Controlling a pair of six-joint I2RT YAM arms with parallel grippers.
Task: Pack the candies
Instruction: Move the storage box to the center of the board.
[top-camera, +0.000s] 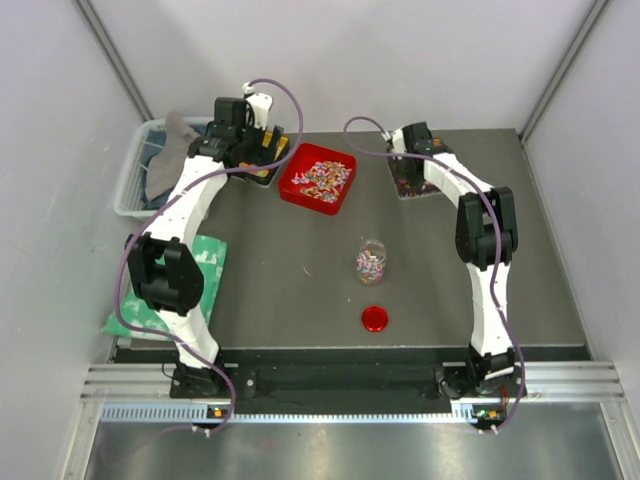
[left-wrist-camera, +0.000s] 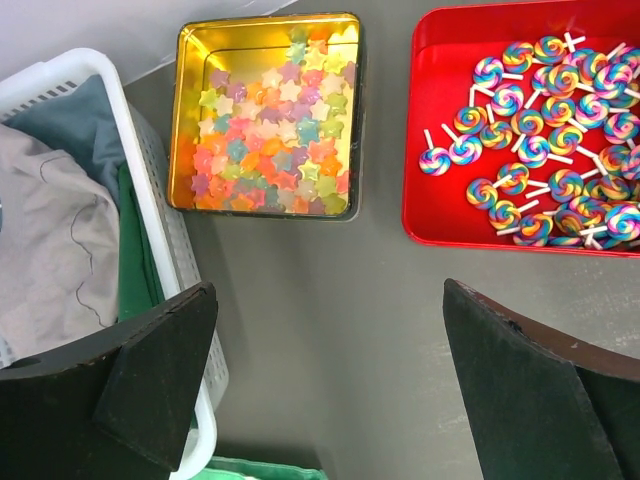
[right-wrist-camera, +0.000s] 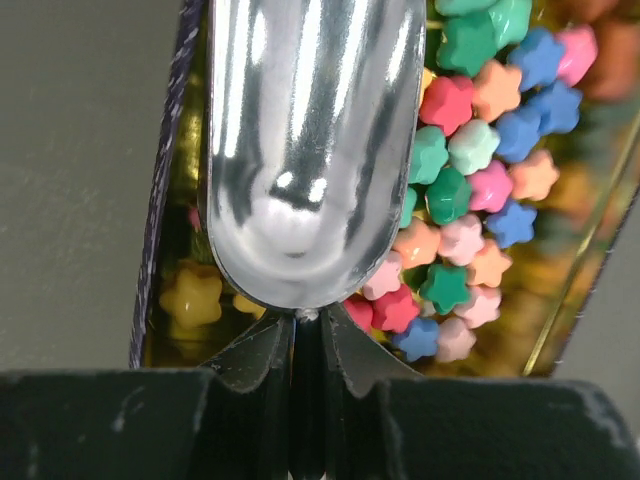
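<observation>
Pastel star candies (left-wrist-camera: 270, 130) fill a gold tin (left-wrist-camera: 215, 55). Swirl lollipop candies (left-wrist-camera: 540, 120) lie in a red tray (left-wrist-camera: 440, 30). My left gripper (left-wrist-camera: 330, 300) is open and empty above bare table, between the basket and the red tray. My right gripper (right-wrist-camera: 305, 330) is shut on a shiny metal scoop (right-wrist-camera: 310, 150). The scoop's bowl looks empty and sits low in a second tin (right-wrist-camera: 160, 200), beside brighter star candies (right-wrist-camera: 470, 170). A clear jar (top-camera: 371, 262) partly filled with candies stands mid-table. A red round lid (top-camera: 375, 319) lies in front of it.
A white basket (top-camera: 128, 180) with grey and green cloths stands at the far left, close to my left finger (left-wrist-camera: 150, 380). A green cloth (top-camera: 212, 262) lies at the near left by the left arm. The enclosure walls rise behind the tins.
</observation>
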